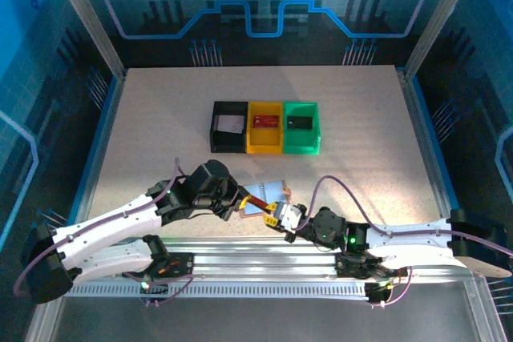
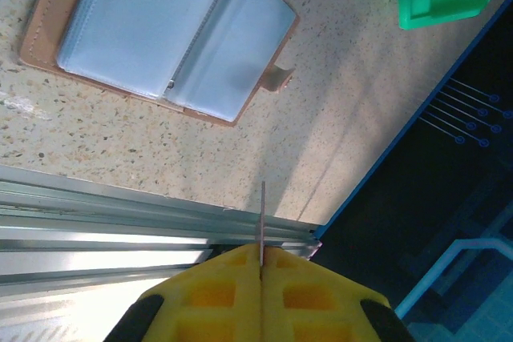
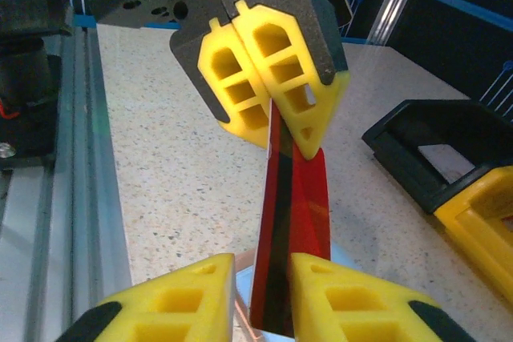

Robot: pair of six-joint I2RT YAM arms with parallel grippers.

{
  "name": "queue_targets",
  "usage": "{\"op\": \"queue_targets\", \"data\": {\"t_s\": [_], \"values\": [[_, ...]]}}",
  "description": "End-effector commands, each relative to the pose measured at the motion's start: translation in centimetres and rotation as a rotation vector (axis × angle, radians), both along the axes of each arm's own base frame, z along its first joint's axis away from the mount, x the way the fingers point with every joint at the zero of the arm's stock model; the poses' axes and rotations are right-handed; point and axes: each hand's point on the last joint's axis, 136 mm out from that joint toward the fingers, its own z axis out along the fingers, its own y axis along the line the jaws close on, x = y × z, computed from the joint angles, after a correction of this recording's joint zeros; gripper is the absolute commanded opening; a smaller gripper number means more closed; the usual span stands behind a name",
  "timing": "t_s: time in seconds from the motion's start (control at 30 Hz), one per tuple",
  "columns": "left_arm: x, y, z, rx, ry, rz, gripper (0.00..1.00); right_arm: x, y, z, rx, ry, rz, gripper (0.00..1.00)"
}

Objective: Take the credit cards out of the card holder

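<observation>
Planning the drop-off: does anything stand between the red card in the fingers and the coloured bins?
Nothing visible. The red card is held above the open card holder, and only bare table lies between there and the bins.

Three open plastic boxes stand side by side in a row, touching: a black box, a yellow box in the middle and a green box. They sit on a pale speckled table. A shiny ridged metal rail runs along its near edge.
</observation>
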Motion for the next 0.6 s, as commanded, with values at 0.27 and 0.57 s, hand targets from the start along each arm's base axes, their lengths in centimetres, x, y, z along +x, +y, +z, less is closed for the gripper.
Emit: {"op": "queue_targets", "data": {"t_s": [0.27,0.57], "values": [[0.2,-0.7,1.7,-0.072,-0.043,-0.025,0.0,1.2,-0.5,3.2,0.069,-0.02,-0.044,0.0],[0.9,3.2,3.9,0.094,-0.171,-0.064,0.77,1.3,-1.3,5.8,0.066,0.143,0.002,0.0]]}}
